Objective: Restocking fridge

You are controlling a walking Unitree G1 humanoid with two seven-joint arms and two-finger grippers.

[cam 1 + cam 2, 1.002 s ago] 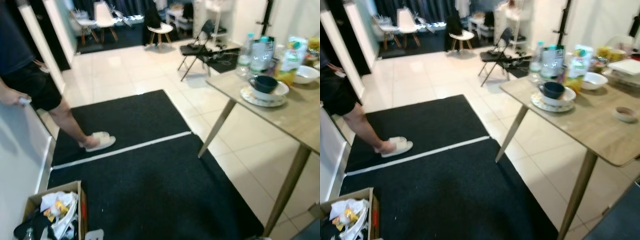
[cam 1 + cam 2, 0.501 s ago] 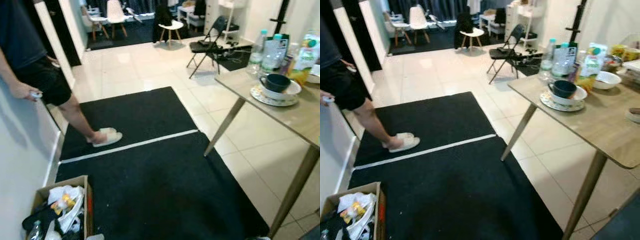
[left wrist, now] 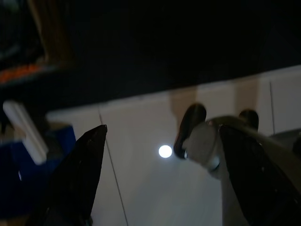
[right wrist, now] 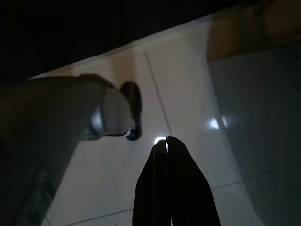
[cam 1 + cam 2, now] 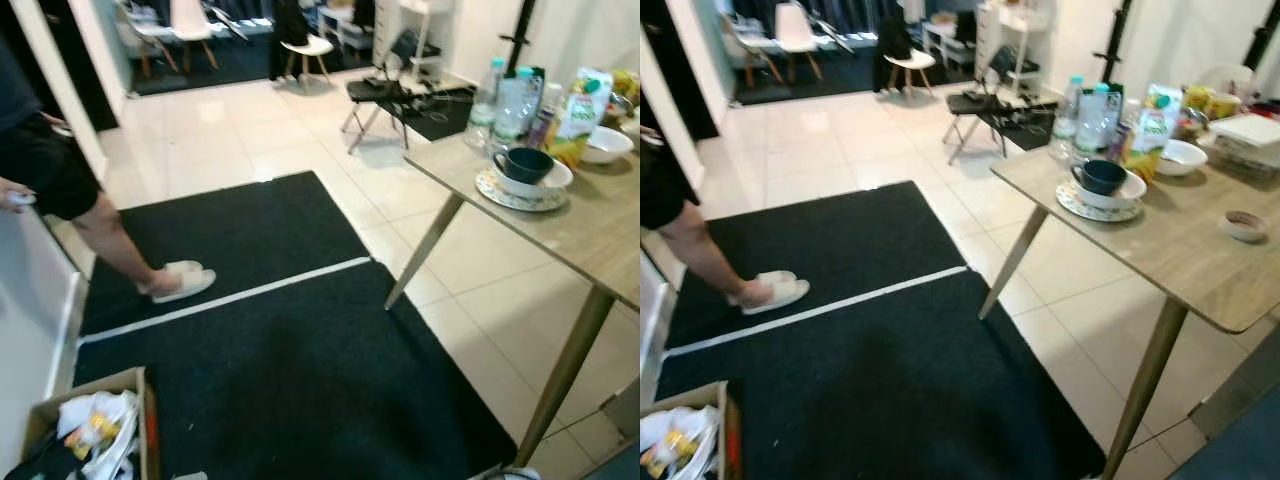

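Bottles (image 5: 1088, 118) and a carton (image 5: 1150, 128) stand on the tabletop (image 5: 1180, 245) at two o'clock, while the left pincer (image 3: 155, 174) hangs spread wide and the right pincer (image 4: 167, 146) pressed together above floor tiles (image 4: 188, 94).

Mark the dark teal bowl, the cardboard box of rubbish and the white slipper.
dark teal bowl (image 5: 1103, 176): right eye view, on its outer side.
cardboard box of rubbish (image 5: 148, 430): left eye view, on its right wall.
white slipper (image 5: 182, 281): left eye view, on its upper.
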